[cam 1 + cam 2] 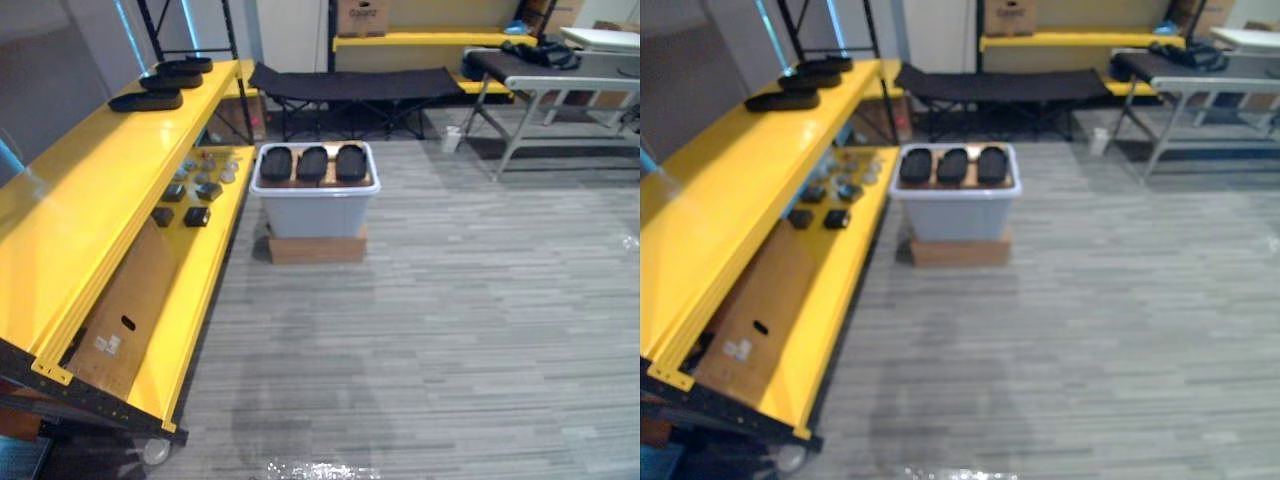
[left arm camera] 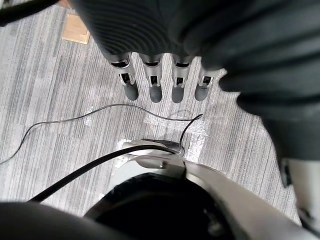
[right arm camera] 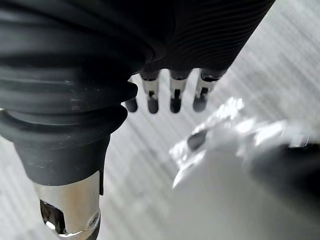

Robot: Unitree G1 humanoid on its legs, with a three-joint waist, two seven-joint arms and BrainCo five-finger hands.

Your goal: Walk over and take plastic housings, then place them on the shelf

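Note:
Three black plastic housings (image 1: 313,162) lie side by side on top of a pale grey bin (image 1: 315,208) that stands on a low cardboard box on the floor ahead. More black housings (image 1: 147,100) rest at the far end of the yellow shelf's top level (image 1: 90,190) on the left. My left hand (image 2: 155,75) hangs over the grey floor, its fingers straight and holding nothing. My right hand (image 3: 172,92) also hangs over the floor with straight, empty fingers.
The shelf's lower level (image 1: 205,260) carries small dark parts and a cardboard sheet (image 1: 135,310). A black folding cot (image 1: 355,85) stands behind the bin. A grey metal table (image 1: 560,75) is at the back right. Grey plank floor (image 1: 450,330) lies between me and the bin.

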